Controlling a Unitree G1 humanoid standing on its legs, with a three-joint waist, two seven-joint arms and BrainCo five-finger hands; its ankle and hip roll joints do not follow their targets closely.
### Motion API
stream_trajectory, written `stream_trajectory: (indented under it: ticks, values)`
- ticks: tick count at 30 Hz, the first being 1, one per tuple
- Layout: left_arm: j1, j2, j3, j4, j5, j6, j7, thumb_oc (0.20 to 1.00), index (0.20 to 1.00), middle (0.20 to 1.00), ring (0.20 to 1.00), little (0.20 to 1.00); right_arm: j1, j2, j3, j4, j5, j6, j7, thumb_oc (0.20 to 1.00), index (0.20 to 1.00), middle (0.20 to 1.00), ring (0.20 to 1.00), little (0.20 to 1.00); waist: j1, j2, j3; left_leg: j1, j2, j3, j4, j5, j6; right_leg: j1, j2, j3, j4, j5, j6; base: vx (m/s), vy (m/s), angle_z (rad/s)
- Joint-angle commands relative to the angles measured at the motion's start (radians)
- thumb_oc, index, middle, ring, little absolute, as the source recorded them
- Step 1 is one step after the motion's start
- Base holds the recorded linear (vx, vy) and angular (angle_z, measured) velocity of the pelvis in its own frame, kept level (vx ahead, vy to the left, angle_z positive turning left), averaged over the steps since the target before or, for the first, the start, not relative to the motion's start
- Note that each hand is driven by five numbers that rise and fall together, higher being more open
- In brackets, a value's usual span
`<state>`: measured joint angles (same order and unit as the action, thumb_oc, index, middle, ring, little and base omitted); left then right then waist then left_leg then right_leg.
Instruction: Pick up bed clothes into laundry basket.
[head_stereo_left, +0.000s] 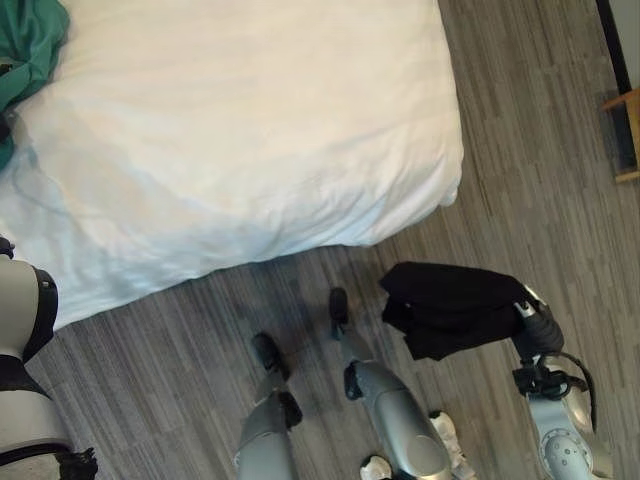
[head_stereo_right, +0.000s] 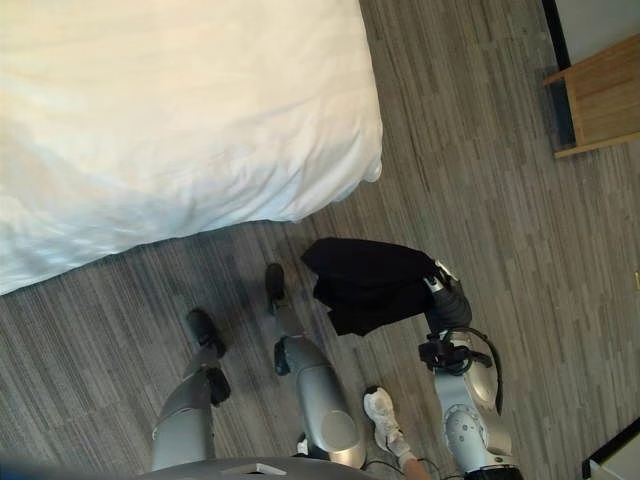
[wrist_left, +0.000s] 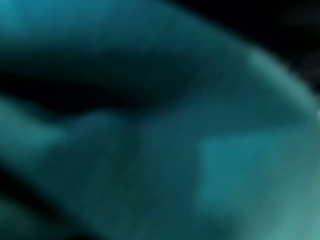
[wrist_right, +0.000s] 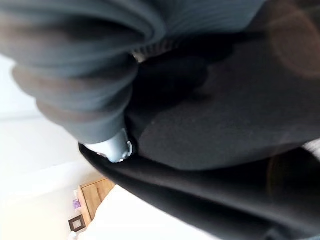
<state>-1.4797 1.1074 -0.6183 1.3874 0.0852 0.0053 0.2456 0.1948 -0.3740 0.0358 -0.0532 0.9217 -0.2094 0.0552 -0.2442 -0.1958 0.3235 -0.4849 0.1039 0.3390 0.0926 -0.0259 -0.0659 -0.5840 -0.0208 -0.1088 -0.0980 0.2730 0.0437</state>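
Over the wooden floor (head_stereo_left: 520, 150), just off the near corner of the bed (head_stereo_left: 250, 130), the right hand (head_stereo_left: 536, 322) is raised with a black garment (head_stereo_left: 450, 308) bundled over it; the cloth spreads from the hand toward the robot's left and hangs in the air, clear of the floor and apart from the white bedding. In the right wrist view the same black garment (wrist_right: 215, 125) wraps close round the hand (wrist_right: 116, 147), of which a silver part peeps out beside the dark ribbed cover, so the cloth is plainly carried, though whether the fingers are curled round it I cannot tell, since they are hidden under the fabric. Far to the other side, a green garment (head_stereo_left: 28, 45) lies on the bed at its far left edge. The left wrist view looks from very close onto green cloth (wrist_left: 160, 140), and the left hand's fingers cannot be made out there. Beyond the right hand, well apart from it, a piece of wooden furniture (head_stereo_right: 600, 95) stands by the wall.
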Motion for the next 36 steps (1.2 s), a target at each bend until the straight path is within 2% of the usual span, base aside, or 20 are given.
stream_trajectory:
  ticks: [1, 7, 8, 11, 12, 13, 14, 15, 16, 18, 20, 21, 25, 28, 29, 30, 31, 33, 35, 36]
  values:
    - [0.061, 0.079, 0.058, 0.039, -0.005, 0.019, -0.069, 0.2, 0.2, 0.2, 0.2, 0.2, 0.008, 0.001, -0.099, -0.062, 0.015, -0.045, 0.038, 0.2, 0.2, 0.2, 0.2, 0.2, -0.002, 0.009, 0.021, 0.027, 0.025, -0.095, -0.033, 0.024, -0.016, 0.108, -0.105, -0.043, 0.011, -0.031, 0.182, 0.01, 0.03, -0.07]
    - [0.085, 0.075, 0.1, 0.012, -0.06, 0.006, -0.085, 0.2, 0.2, 0.2, 0.2, 0.2, 0.006, -0.018, -0.091, -0.041, 0.017, -0.042, 0.057, 0.2, 0.2, 0.2, 0.2, 0.2, 0.0, 0.021, 0.015, 0.066, 0.02, -0.096, -0.058, 0.025, -0.017, 0.129, -0.106, -0.043, 0.011, -0.043, 0.179, 0.0, 0.01, -0.02]
    - [0.082, 0.065, 0.126, -0.019, -0.137, -0.01, -0.083, 0.2, 0.2, 0.2, 0.2, 0.2, 0.006, -0.021, -0.088, -0.036, 0.018, -0.039, 0.059, 0.2, 0.2, 0.2, 0.2, 0.2, 0.006, 0.032, 0.01, 0.09, 0.018, -0.098, -0.07, 0.026, -0.017, 0.149, -0.108, -0.048, 0.012, -0.048, 0.181, 0.0, 0.0, 0.0]
    - [0.076, 0.052, 0.146, -0.063, -0.203, -0.032, -0.075, 0.2, 0.2, 0.2, 0.2, 0.2, 0.004, -0.025, -0.089, -0.021, 0.012, -0.037, 0.059, 0.2, 0.2, 0.2, 0.2, 0.2, 0.015, 0.047, 0.005, 0.125, 0.014, -0.101, -0.09, 0.029, -0.018, 0.175, -0.111, -0.054, 0.012, -0.056, 0.181, 0.0, 0.001, 0.02]
    - [0.08, 0.024, 0.195, -0.152, -0.327, -0.066, -0.057, 0.2, 0.2, 0.2, 0.2, 0.2, -0.008, -0.025, -0.098, -0.012, 0.003, -0.042, 0.048, 0.2, 0.2, 0.2, 0.2, 0.2, 0.028, 0.055, 0.006, 0.153, 0.001, -0.094, -0.11, 0.063, -0.012, 0.198, -0.126, -0.069, 0.013, -0.043, 0.172, -0.02, 0.0, 0.06]
    - [0.112, 0.007, 0.229, -0.191, -0.393, -0.081, -0.064, 0.2, 0.2, 0.2, 0.2, 0.2, -0.016, -0.025, -0.109, -0.007, -0.005, -0.045, 0.04, 0.2, 0.2, 0.2, 0.2, 0.2, 0.037, 0.066, 0.004, 0.176, -0.001, -0.096, -0.121, 0.063, -0.012, 0.216, -0.127, -0.072, 0.013, -0.049, 0.172, -0.04, -0.002, 0.06]
    - [0.12, 0.007, 0.237, -0.195, -0.393, -0.081, -0.063, 0.2, 0.2, 0.2, 0.2, 0.2, -0.016, -0.028, -0.109, -0.007, -0.005, -0.045, 0.039, 0.2, 0.2, 0.2, 0.2, 0.2, 0.036, 0.068, 0.005, 0.18, -0.001, -0.096, -0.123, 0.064, -0.012, 0.219, -0.127, -0.072, 0.013, -0.05, 0.172, 0.07, 0.036, 0.09]
    - [0.186, -0.022, 0.298, -0.32, -0.5, -0.128, -0.062, 0.2, 0.2, 0.2, 0.2, 0.2, -0.034, -0.034, -0.128, 0.007, -0.019, -0.054, 0.025, 0.2, 0.2, 0.2, 0.2, 0.2, 0.053, 0.089, -0.004, 0.231, -0.006, -0.097, -0.15, 0.065, -0.013, 0.258, -0.13, -0.08, 0.013, -0.064, 0.17, 0.05, 0.03, 0.1]
    - [0.19, -0.022, 0.301, -0.322, -0.499, -0.128, -0.062, 0.2, 0.2, 0.2, 0.2, 0.2, -0.033, -0.036, -0.128, 0.007, -0.019, -0.054, 0.025, 0.2, 0.2, 0.2, 0.2, 0.2, 0.052, 0.09, -0.003, 0.232, -0.006, -0.097, -0.151, 0.065, -0.013, 0.26, -0.13, -0.08, 0.013, -0.064, 0.171, 0.12, 0.069, 0.17]
    - [0.339, -0.045, 0.384, -0.579, -0.651, -0.206, -0.042, 0.2, 0.2, 0.2, 0.2, 0.2, -0.072, -0.042, -0.178, 0.018, -0.05, -0.076, -0.021, 0.2, 0.2, 0.2, 0.2, 0.2, 0.083, 0.118, -0.028, 0.302, -0.015, -0.108, -0.168, 0.057, -0.011, 0.322, -0.135, -0.092, 0.019, -0.09, 0.166, 0.12, 0.064, 0.15]
    - [0.388, -0.053, 0.41, -0.631, -0.679, -0.212, -0.042, 0.2, 0.2, 0.2, 0.2, 0.2, -0.08, -0.049, -0.187, 0.022, -0.062, -0.076, -0.035, 0.2, 0.2, 0.2, 0.2, 0.2, 0.085, 0.13, -0.038, 0.327, -0.018, -0.108, -0.171, 0.053, -0.01, 0.346, -0.135, -0.094, 0.02, -0.098, 0.163, 0.09, 0.047, 0.13]
    - [0.455, -0.069, 0.431, -0.717, -0.741, -0.241, -0.058, 0.2, 0.2, 0.2, 0.2, 0.2, -0.103, -0.048, -0.215, 0.042, -0.081, -0.081, -0.064, 0.2, 0.2, 0.2, 0.2, 0.2, 0.094, 0.148, -0.064, 0.373, -0.022, -0.114, -0.177, 0.045, -0.007, 0.391, -0.14, -0.101, 0.029, -0.119, 0.158, 0.11, 0.072, 0.17]
    - [0.551, -0.07, 0.459, -0.871, -0.762, -0.272, -0.068, 0.2, 0.2, 0.2, 0.2, 0.2, -0.128, -0.059, -0.229, 0.059, -0.11, -0.078, -0.088, 0.2, 0.2, 0.2, 0.2, 0.2, 0.102, 0.175, -0.099, 0.427, -0.037, -0.132, -0.18, 0.041, 0.002, 0.444, -0.151, -0.111, 0.061, -0.155, 0.15, 0.05, 0.054, 0.15]
    - [0.717, -0.095, 0.55, -1.03, -0.76, -0.306, -0.078, 0.2, 0.2, 0.2, 0.2, 0.2, -0.138, -0.059, -0.261, 0.056, -0.157, -0.075, -0.097, 0.2, 0.2, 0.2, 0.2, 0.2, 0.115, 0.193, -0.14, 0.468, -0.045, -0.147, -0.18, 0.032, 0.009, 0.491, -0.158, -0.121, 0.088, -0.188, 0.143, 0.03, 0.029, 0.16]
    - [0.821, -0.121, 0.615, -1.123, -0.734, -0.32, -0.075, 0.2, 0.2, 0.2, 0.2, 0.2, -0.143, -0.057, -0.281, 0.049, -0.2, -0.079, -0.111, 0.2, 0.2, 0.2, 0.2, 0.2, 0.125, 0.198, -0.156, 0.482, -0.047, -0.154, -0.18, 0.03, 0.012, 0.506, -0.161, -0.124, 0.097, -0.199, 0.142, 0.08, 0.002, 0.2]
    - [0.986, -0.205, 0.716, -1.23, -0.767, -0.343, -0.11, 0.2, 0.2, 0.2, 0.2, 0.2, -0.164, -0.037, -0.304, 0.043, -0.22, -0.093, -0.132, 0.2, 0.2, 0.2, 0.2, 0.2, 0.143, 0.196, -0.185, 0.516, -0.05, -0.162, -0.18, 0.019, 0.015, 0.544, -0.163, -0.127, 0.106, -0.223, 0.138, 0.08, -0.01, 0.29]
    - [1.065, -0.268, 0.765, -1.273, -0.79, -0.346, -0.123, 0.2, 0.2, 0.2, 0.2, 0.2, -0.183, -0.027, -0.306, 0.037, -0.213, -0.099, -0.136, 0.2, 0.2, 0.2, 0.2, 0.2, 0.148, 0.197, -0.2, 0.532, -0.051, -0.161, -0.18, 0.014, 0.016, 0.562, -0.164, -0.127, 0.101, -0.225, 0.135, 0.06, -0.026, 0.22]
    - [1.213, -0.414, 0.838, -1.379, -0.788, -0.352, -0.136, 0.2, 0.2, 0.2, 0.2, 0.2, -0.207, -0.009, -0.311, 0.022, -0.231, -0.104, -0.136, 0.2, 0.2, 0.2, 0.2, 0.2, 0.167, 0.189, -0.227, 0.552, -0.052, -0.155, -0.18, 0.015, 0.021, 0.582, -0.161, -0.127, 0.09, -0.226, 0.126, 0.0, -0.032, 0.06]
    - [1.272, -0.468, 0.861, -1.432, -0.78, -0.341, -0.141, 0.2, 0.2, 0.2, 0.2, 0.2, -0.2, -0.01, -0.313, 0.009, -0.246, -0.1, -0.138, 0.2, 0.2, 0.2, 0.2, 0.2, 0.17, 0.192, -0.24, 0.563, -0.052, -0.152, -0.18, 0.012, 0.023, 0.594, -0.161, -0.127, 0.088, -0.23, 0.123, 0.02, -0.024, -0.04]
    - [1.387, -0.588, 0.894, -1.517, -0.8, -0.339, -0.178, 0.2, 0.2, 0.2, 0.2, 0.2, -0.198, 0.008, -0.341, -0.016, -0.269, -0.102, -0.146, 0.2, 0.2, 0.2, 0.2, 0.2, 0.186, 0.189, -0.257, 0.577, -0.058, -0.158, -0.18, 0.008, 0.029, 0.614, -0.166, -0.132, 0.092, -0.239, 0.118, 0.02, -0.022, 0.09]
